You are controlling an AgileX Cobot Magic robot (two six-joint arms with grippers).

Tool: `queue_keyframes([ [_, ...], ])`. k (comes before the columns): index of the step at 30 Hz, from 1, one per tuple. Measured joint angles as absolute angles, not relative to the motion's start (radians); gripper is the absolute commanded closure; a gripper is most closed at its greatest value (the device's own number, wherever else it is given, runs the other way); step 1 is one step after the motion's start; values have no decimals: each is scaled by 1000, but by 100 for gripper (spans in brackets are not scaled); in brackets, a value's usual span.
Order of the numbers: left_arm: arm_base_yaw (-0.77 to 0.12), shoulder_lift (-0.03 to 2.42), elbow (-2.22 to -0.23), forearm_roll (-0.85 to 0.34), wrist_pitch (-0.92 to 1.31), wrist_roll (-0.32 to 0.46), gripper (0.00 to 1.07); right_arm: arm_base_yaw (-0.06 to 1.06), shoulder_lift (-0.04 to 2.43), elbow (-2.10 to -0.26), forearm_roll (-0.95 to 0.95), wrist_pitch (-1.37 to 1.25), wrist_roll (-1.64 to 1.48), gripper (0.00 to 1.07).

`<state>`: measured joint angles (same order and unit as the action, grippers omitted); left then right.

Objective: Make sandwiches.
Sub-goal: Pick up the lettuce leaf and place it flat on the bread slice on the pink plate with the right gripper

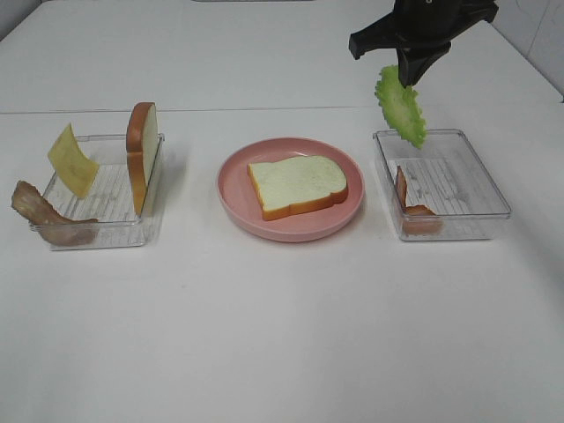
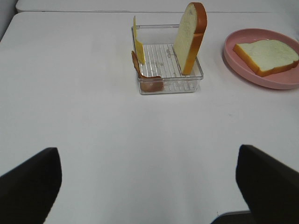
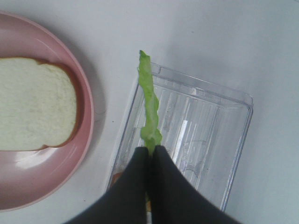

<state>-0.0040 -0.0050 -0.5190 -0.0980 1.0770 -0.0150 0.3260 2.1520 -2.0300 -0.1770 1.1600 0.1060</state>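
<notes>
My right gripper (image 1: pixel 407 77) (image 3: pixel 150 151) is shut on a ruffled green lettuce leaf (image 1: pixel 401 104) (image 3: pixel 149 112) that hangs above the right clear tray (image 1: pixel 445 181) (image 3: pixel 196 135). A bacon strip (image 1: pixel 410 204) lies in that tray. One bread slice (image 1: pixel 296 185) (image 3: pixel 35 109) (image 2: pixel 265 56) lies flat on the pink plate (image 1: pixel 291 225) (image 3: pixel 86 116) (image 2: pixel 233 51). In the left tray (image 1: pixel 106 203) (image 2: pixel 168 70) a second bread slice (image 1: pixel 143 157) (image 2: pixel 190 36) stands on edge, with a yellow cheese square (image 1: pixel 72 159) (image 2: pixel 138 44) and a bacon strip (image 1: pixel 44 214) (image 2: pixel 140 72). My left gripper (image 2: pixel 149 191) is open, well short of that tray.
The white table's far edge (image 1: pixel 176 111) runs behind the trays. The plate sits between the two trays.
</notes>
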Motion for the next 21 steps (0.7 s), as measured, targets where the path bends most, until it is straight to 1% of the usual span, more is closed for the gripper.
queue_keyframes([
  [6, -4, -5, -519, -98, 1077, -15, 14, 352, 2122, -2037, -122, 1179, 95, 107],
  [7, -4, -5, -519, -98, 1077, -15, 14, 381, 2122, -2037, -121, 1179, 93, 107],
  [9, -4, -5, -519, -98, 1077, -15, 14, 396, 2122, -2037, -119, 1179, 93, 107],
  [10, -4, -5, -519, -98, 1077, -15, 14, 437, 2122, -2037, -115, 1178, 91, 107],
  [13, -4, -5, -519, -98, 1077, -15, 14, 453, 2122, -2037, -110, 1176, 91, 107],
  [14, -4, -5, -519, -98, 1077, -15, 14, 494, 2122, -2037, -96, 1173, 90, 107],
  [16, -4, -5, -519, -98, 1077, -15, 14, 512, 2122, -2037, -91, 1168, 90, 107],
  [18, -4, -5, -519, -98, 1077, -15, 14, 569, 2125, -2037, -61, 1145, 90, 107],
  [21, -4, -5, -519, -98, 1077, -15, 14, 582, 2126, -2037, -54, 1138, 90, 107],
])
